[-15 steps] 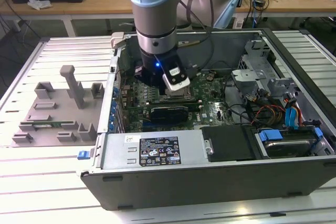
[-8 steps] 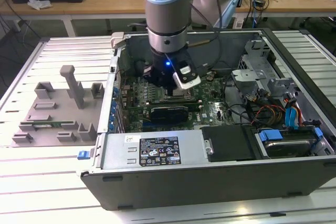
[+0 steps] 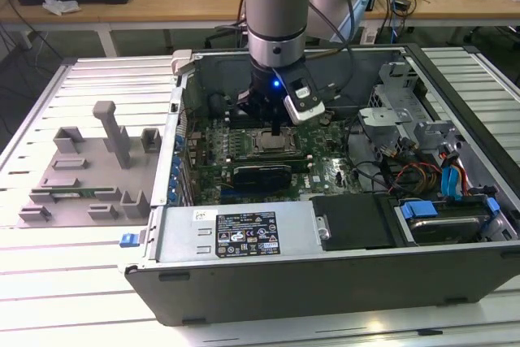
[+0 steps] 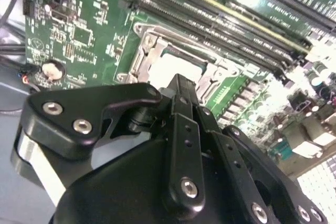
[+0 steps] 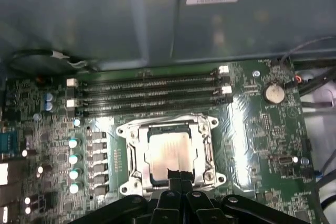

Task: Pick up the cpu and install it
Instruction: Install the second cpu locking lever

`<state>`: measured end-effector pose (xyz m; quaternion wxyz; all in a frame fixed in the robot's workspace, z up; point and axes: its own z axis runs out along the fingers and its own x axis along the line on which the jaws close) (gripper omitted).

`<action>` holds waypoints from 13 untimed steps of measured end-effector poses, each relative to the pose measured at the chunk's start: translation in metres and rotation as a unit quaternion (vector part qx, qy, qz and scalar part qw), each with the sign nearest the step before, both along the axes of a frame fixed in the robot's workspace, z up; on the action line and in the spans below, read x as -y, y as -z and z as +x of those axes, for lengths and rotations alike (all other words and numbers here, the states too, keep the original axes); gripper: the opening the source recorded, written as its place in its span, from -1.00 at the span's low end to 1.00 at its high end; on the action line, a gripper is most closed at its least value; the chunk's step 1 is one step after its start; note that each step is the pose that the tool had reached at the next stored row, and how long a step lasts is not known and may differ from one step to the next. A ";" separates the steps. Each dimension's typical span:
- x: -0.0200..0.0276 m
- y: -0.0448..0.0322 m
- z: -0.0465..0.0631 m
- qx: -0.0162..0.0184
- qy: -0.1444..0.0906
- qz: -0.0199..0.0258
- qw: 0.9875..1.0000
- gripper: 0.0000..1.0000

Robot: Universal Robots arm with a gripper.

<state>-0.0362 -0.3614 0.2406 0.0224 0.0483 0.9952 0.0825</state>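
Note:
The cpu (image 3: 272,142) lies flat in the open metal socket (image 5: 131,153) on the green motherboard (image 3: 325,172) inside the open computer case. Its silver top plate shows in both wrist views (image 5: 168,150) (image 4: 176,66). My gripper (image 3: 278,127) hangs straight above the socket, arm pointing down into the case. In the first wrist view the black fingertips (image 5: 173,174) are pressed together at the cpu's near edge, shut, with nothing seen between them. In the second wrist view the gripper (image 4: 181,85) covers part of the cpu.
Memory slots (image 5: 147,90) run along one side of the socket, and a coin battery (image 5: 273,93) sits nearby. A silver-grey power supply (image 3: 236,233), drive cage and coloured cables (image 3: 422,176) fill the case's other parts. Grey holder blocks (image 3: 89,168) stand at the exterior view's left.

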 end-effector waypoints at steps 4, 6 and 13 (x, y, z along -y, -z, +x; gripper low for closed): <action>-0.0004 -0.0004 0.000 0.000 0.000 0.000 1.000 -0.79; -0.0005 -0.0005 0.000 0.000 0.000 0.000 1.000 -0.79; -0.0006 -0.0005 0.000 0.000 0.000 0.000 1.000 -0.79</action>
